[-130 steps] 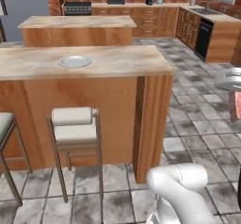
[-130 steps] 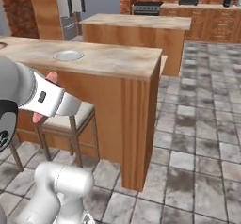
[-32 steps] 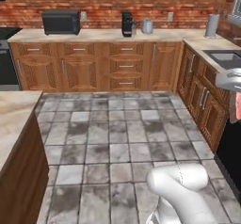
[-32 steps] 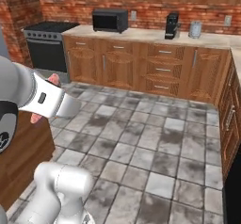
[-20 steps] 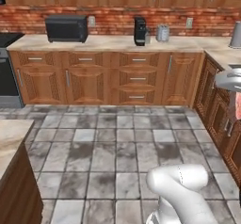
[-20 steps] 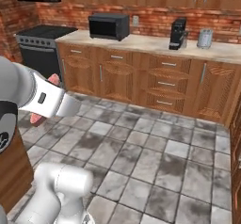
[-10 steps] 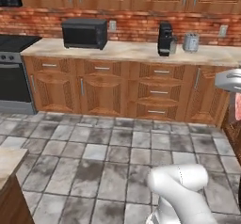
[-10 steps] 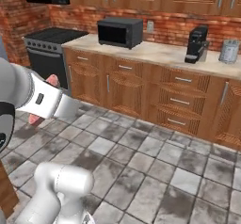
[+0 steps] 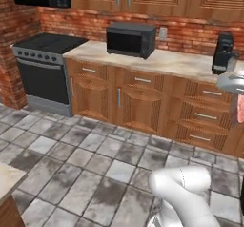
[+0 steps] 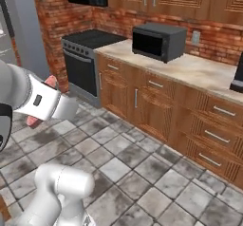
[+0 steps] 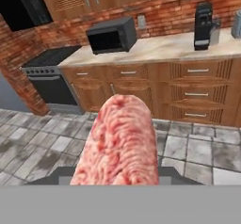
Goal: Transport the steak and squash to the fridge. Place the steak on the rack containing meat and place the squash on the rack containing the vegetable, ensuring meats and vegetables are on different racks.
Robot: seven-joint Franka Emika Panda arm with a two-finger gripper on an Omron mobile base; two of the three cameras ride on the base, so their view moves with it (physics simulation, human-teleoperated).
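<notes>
The steak (image 11: 120, 143), a mottled pink-red slab, is rising from the bottom of the hand view, and the hand appears to be gripping it, though the fingers are hiding behind the meat. In the left base view a sliver of the steak (image 9: 240, 109) is showing at the right edge beside the white arm; in the right base view its pink ends (image 10: 42, 101) are peeking out around the arm at the left. The right base view is also catching the grey fridge (image 10: 12, 25) along its left edge. Ahead, the counter (image 9: 181, 64) is carrying a black microwave (image 9: 130, 39) and a dark coffee machine (image 9: 221, 53), with the black oven range (image 9: 45, 71) standing beside its left end.
</notes>
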